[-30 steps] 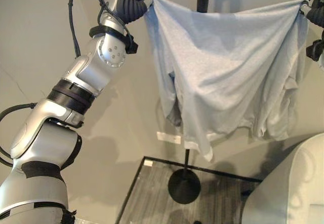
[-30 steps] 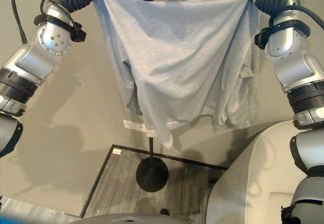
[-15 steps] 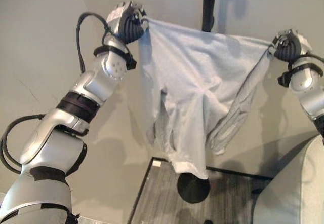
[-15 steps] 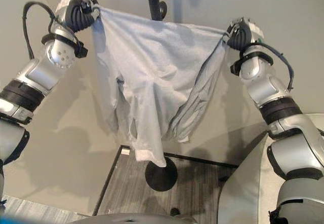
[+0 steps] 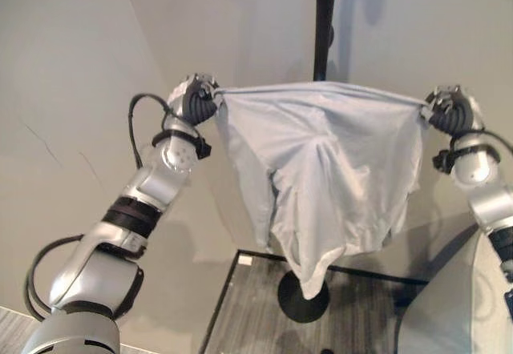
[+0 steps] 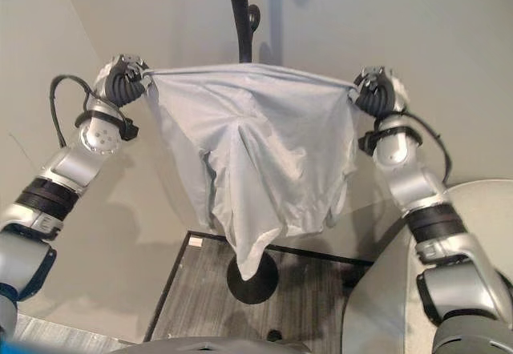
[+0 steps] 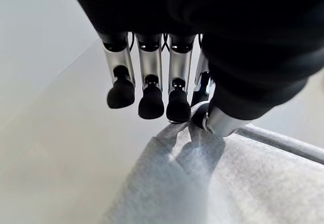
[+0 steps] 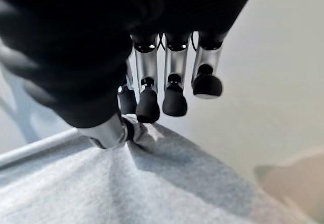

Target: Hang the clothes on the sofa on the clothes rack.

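The left hand (image 5: 198, 99) and right hand (image 5: 449, 110) each pinch a top corner of the grey shirt (image 5: 321, 174), stretched high before the rack pole (image 5: 324, 26) and not yet hung on it.

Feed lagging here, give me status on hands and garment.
Left robot hand and right robot hand both pinched on light grey garment, stretched between them. Rack pole behind it; garment not hung yet. Nothing blocking.
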